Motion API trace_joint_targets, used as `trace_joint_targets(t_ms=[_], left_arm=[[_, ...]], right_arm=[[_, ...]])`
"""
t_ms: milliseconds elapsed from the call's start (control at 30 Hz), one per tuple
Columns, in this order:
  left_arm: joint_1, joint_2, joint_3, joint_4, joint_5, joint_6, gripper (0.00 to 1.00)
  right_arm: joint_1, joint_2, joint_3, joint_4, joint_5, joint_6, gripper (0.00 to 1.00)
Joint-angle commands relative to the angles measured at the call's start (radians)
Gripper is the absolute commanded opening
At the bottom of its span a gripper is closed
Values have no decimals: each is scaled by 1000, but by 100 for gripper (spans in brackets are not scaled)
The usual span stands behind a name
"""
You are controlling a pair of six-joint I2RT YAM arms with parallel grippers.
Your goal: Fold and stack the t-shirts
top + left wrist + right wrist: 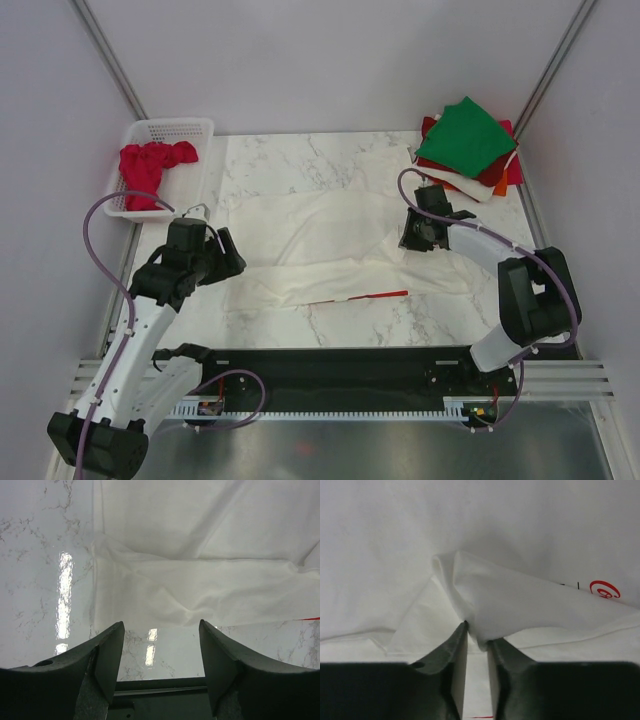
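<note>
— Right gripper (477, 632), is it holding anything?

— Yes. Its two fingers are drawn nearly together, and a raised fold of the cream-white t-shirt (320, 240) is pinched between them. The wrist view shows the cloth peaking up just ahead of the fingertips, with the red logo (605, 589) a little off to one side.

— How is that arm set?

— The right arm (520, 290) rises from its base at the near right, bends at the elbow, and sends its forearm leftward and away from the base. The wrist tips down onto the right end of the shirt.

— And the left gripper (161, 627)?

— Its jaws stand wide apart with nothing between them. It hangs over bare marble table (300, 160), just short of the shirt's left end, and is not touching the cloth. The left arm (140, 330) leans up and forward from the near left corner, and its wrist is turned so the fingers point right, toward the shirt.

— Where does the shirt lie?

— Across the middle of the table, stretched from side to side in a long band with soft creases. A thin red strip (370, 296) shows along its near edge.

— Where are the other shirts?

— A red t-shirt (150, 170) is bunched in the white basket (175, 125) at the far left. A green t-shirt (465, 138) tops a pile of folded ones (497, 172) at the far right corner, well apart from the left gripper.
</note>
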Motion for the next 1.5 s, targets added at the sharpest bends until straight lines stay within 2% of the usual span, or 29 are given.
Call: trace_joint_targets(t_ms=[0, 33, 67, 100, 467, 567, 600, 633, 667, 700, 733, 767, 867, 933, 1100, 1200, 1233, 1467], left_arm=[[-4, 3, 4, 41, 4, -11, 69], [-4, 4, 4, 41, 2, -10, 69], [-4, 6, 4, 41, 4, -10, 68], [-4, 6, 4, 41, 0, -10, 68], [-6, 13, 2, 43, -6, -10, 67], [-7, 15, 2, 43, -6, -8, 67], [-9, 15, 2, 41, -9, -8, 67], [-9, 15, 2, 41, -7, -10, 67], [-9, 13, 4, 41, -9, -10, 67], [-9, 13, 2, 41, -9, -11, 67], [-13, 15, 4, 41, -9, -11, 67], [-12, 15, 2, 41, -9, -10, 67], [-18, 19, 2, 41, -12, -11, 67], [-18, 23, 2, 41, -10, -10, 67], [-21, 27, 2, 41, -9, -11, 66], [-21, 27, 2, 41, -9, -11, 66], [-19, 29, 2, 43, -9, -11, 66], [-21, 26, 2, 43, -9, -11, 66]], right_arm=[[6, 28, 34, 44, -8, 11, 21], [4, 31, 43, 44, -2, 11, 14], [3, 36, 67, 37, 27, 11, 3], [0, 39, 81, 34, 38, 16, 0], [-66, 169, 305, -17, 204, 103, 0], [-78, 229, 350, -31, 241, 128, 3], [-85, 243, 358, -34, 239, 131, 8], [-91, 257, 364, -35, 234, 131, 18], [-94, 279, 367, -35, 227, 132, 51], [-98, 287, 368, -37, 221, 131, 70], [-98, 293, 365, -37, 218, 128, 82], [-100, 293, 356, -35, 210, 126, 91], [-100, 251, 316, -23, 208, 117, 95], [-101, 212, 290, -11, 205, 111, 95], [-98, 57, 145, 66, 80, 109, 90], [-95, 25, 57, 110, 15, 120, 81], [-94, 30, 30, 132, 14, 121, 75], [-88, 97, -7, 193, -54, 126, 54]])
